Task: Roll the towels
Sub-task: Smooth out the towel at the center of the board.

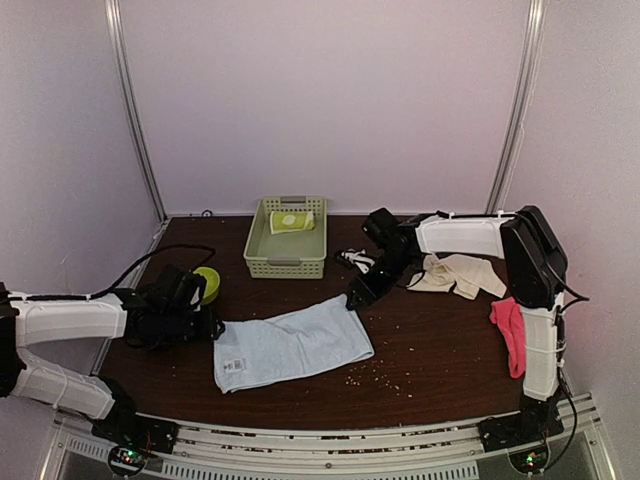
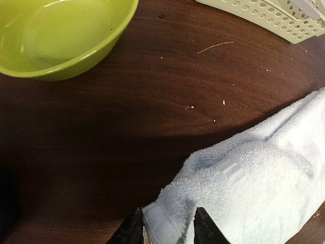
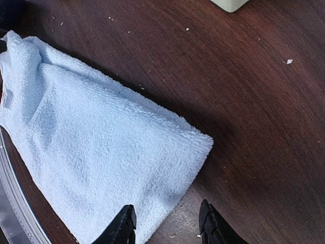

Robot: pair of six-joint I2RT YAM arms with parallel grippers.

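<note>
A light blue towel (image 1: 290, 345) lies flat on a table (image 1: 440, 350). The left gripper (image 2: 167, 226) straddles 1 corner, grip unclear. The right gripper (image 3: 167, 223) hangs partly open, empty, over its edge.

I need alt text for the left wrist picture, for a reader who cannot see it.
A corner of the light blue towel lies between the fingers of the left gripper at the bottom edge, on a dark wooden table. A lime-green bowl is at upper left, a pale basket at upper right.
</note>
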